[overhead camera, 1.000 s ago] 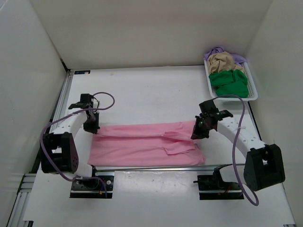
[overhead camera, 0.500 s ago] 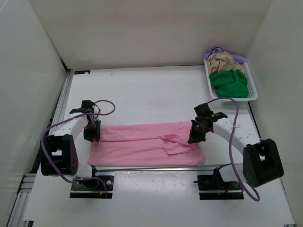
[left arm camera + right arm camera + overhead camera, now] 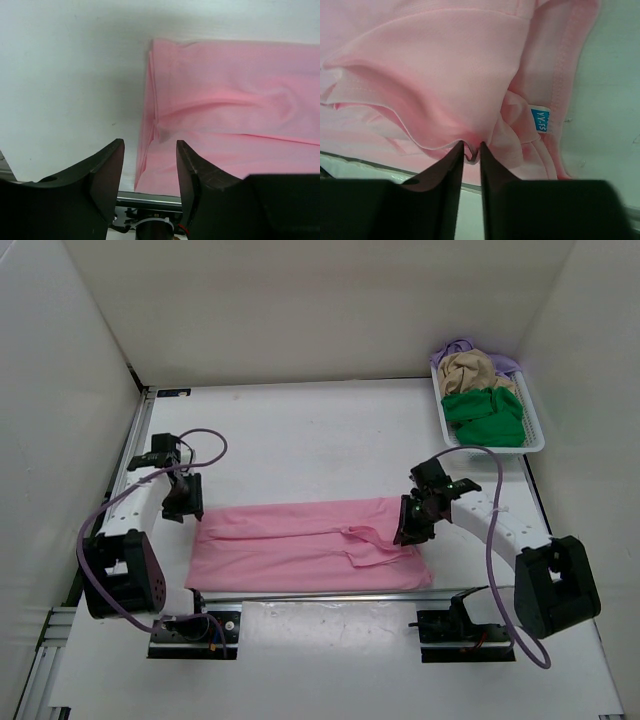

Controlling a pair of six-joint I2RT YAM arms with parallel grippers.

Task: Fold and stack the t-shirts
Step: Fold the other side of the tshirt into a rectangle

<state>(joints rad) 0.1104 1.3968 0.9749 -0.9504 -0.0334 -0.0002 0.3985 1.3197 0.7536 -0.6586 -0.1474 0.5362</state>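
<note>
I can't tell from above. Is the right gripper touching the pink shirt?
Touching. The right wrist view shows a small fold of the pink shirt caught in the narrow gap at the tip of the right gripper.

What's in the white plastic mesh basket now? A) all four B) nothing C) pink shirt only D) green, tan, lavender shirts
D: dark green cloth shirt, tan cloth shirt and lavender cloth shirt sit bunched in the white mesh basket; the pink cloth shirt lies on the table.
</note>
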